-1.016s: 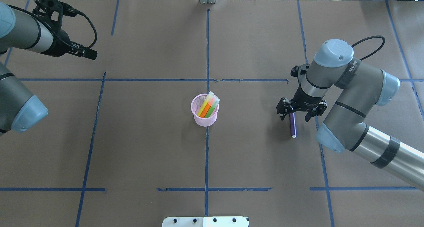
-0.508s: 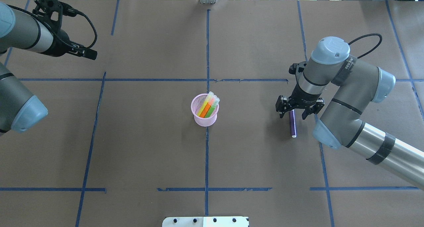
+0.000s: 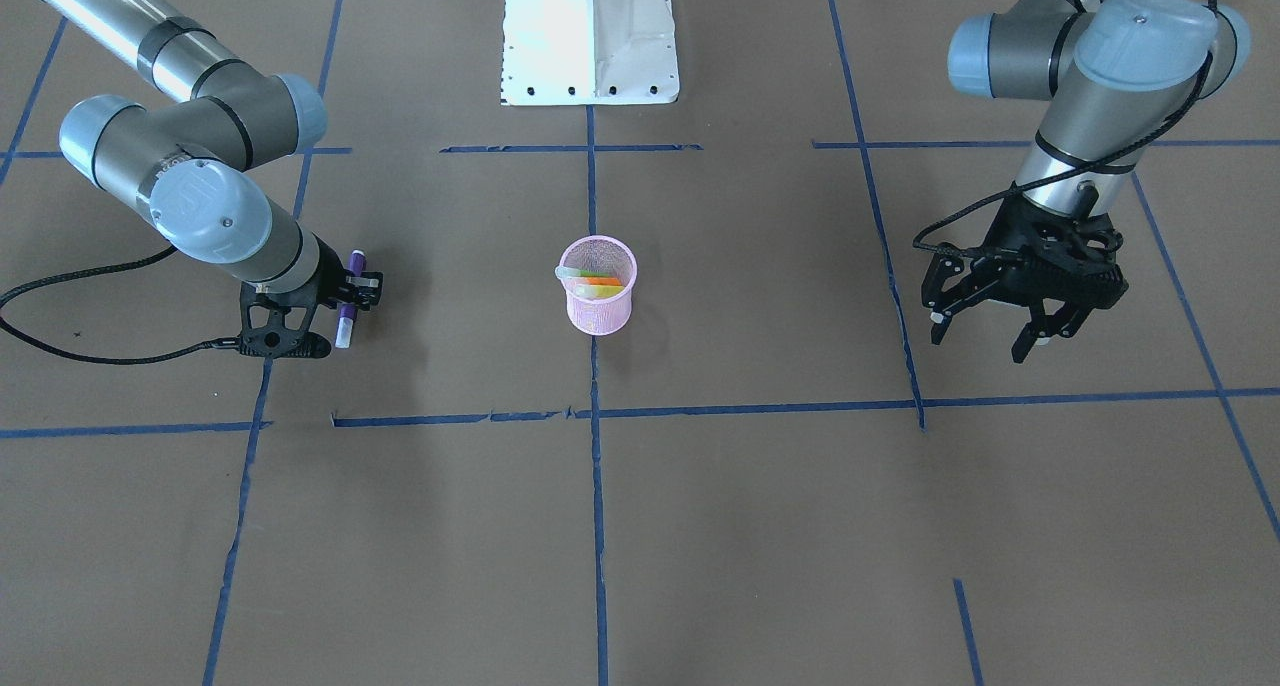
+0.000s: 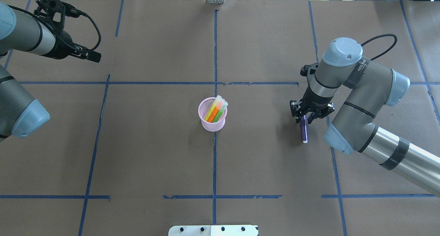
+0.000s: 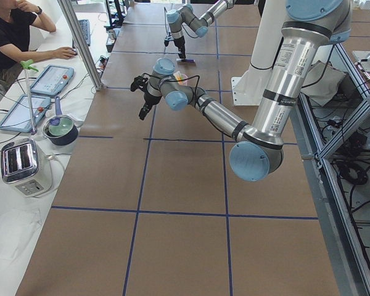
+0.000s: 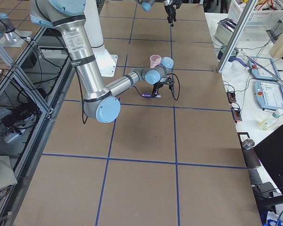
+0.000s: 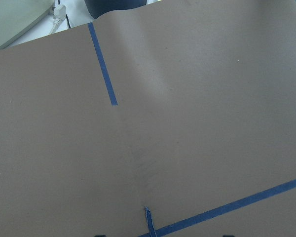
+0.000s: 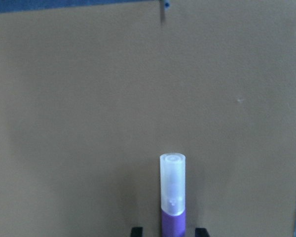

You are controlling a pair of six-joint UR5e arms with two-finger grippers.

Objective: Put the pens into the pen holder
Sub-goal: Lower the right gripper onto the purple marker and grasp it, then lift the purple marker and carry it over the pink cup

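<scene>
One purple pen (image 4: 303, 132), well apart from the pen holder (image 4: 213, 126) — right end effector (image 4: 304, 120) is closing around it.

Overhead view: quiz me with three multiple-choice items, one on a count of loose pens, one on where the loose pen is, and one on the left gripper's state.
1. How many pens lie outside the small round pink wire-mesh cup?
A) none
B) one
C) three

2. The slim purple pen with the pale translucent cap lies:
A) inside the cup
B) flat on the brown paper-covered table, between the fingers of the right gripper
C) at the table's far edge

3. The left gripper is:
A) open, holding nothing
B) shut on a pen
C) shut on the cup's rim

Answers:
1 B: only the purple pen lies on the table outside the cup.
2 B: the right wrist view shows the pen between the two fingertips.
3 A: the front-facing view shows its fingers spread with nothing between them.
</scene>
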